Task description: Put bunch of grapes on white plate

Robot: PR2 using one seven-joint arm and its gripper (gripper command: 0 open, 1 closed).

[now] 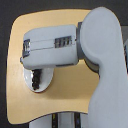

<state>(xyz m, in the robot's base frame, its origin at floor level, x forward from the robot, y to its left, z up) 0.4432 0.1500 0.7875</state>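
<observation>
The white plate lies on the wooden table toward the exterior view's left, its upper half hidden under my forearm. On the plate rests the bunch of grapes, dark and elongated, partly covered by the arm. My arm reaches from the exterior view's right across the table, and its wrist end sits just above the plate. The fingers themselves are hidden beneath the arm's casing, so I cannot make out how they stand.
The large grey arm and shoulder cover much of the exterior view's right and centre. The table's rounded edge runs along the left and bottom, with dark floor beyond it.
</observation>
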